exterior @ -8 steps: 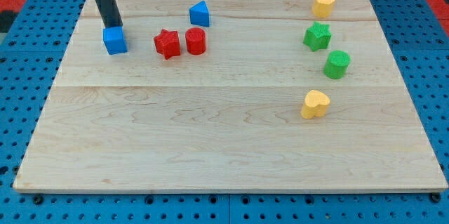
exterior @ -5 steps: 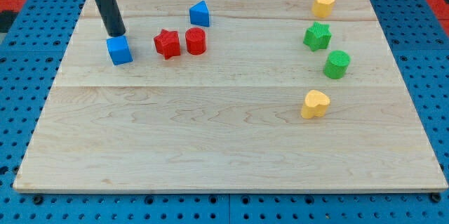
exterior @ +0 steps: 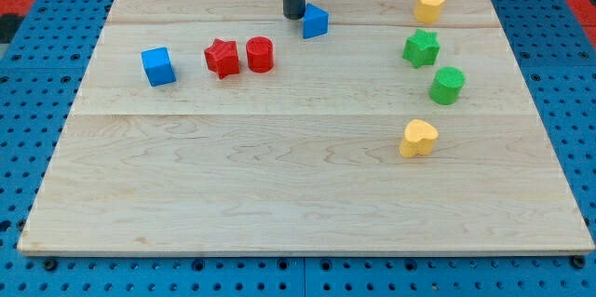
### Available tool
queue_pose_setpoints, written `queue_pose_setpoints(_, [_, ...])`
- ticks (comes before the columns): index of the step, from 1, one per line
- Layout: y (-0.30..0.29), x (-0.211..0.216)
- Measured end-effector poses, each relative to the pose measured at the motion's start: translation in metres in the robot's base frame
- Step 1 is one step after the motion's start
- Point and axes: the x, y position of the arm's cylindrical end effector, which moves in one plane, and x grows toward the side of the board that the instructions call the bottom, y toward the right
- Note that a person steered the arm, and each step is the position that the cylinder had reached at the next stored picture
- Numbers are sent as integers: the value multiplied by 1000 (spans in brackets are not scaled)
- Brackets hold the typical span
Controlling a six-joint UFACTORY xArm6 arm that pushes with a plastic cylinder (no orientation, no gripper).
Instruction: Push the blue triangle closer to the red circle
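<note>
The table [exterior: 298, 195] is a pale wooden board of glued planks with visible grain, lying on a blue pegboard [exterior: 28, 64] dotted with holes. My tool is a straight dark rod with no jaws to open or close, so it holds nothing — it can only shove. My tip [exterior: 294, 17] stands near the view's top, touching or just beside the left face of the blue triangle [exterior: 316, 21].

The red circle [exterior: 260, 55], a short cylinder, sits below and to the view's left of the triangle, with the red star [exterior: 222, 58] just beside it on its left. As I judge it, my tip is on the wrong side: a push from here would send the triangle to the view's right, away from the target. A good push would start from the triangle's upper-right side, aimed down and left toward the cylinder, and go through the wedge's middle so that it slides rather than spins off my tip.

The blocks look like smooth matte plastic — light, likely to skate easily on the wood. A blue cube [exterior: 158, 66] lies well apart at the left. At the right stand a yellow block [exterior: 429, 6], a green star [exterior: 422, 48], a green cylinder [exterior: 448, 85] and a yellow heart [exterior: 418, 138].
</note>
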Motion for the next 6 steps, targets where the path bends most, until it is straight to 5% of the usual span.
queue_pose_setpoints(2, [49,34])
queue_pose_setpoints(6, [4,53])
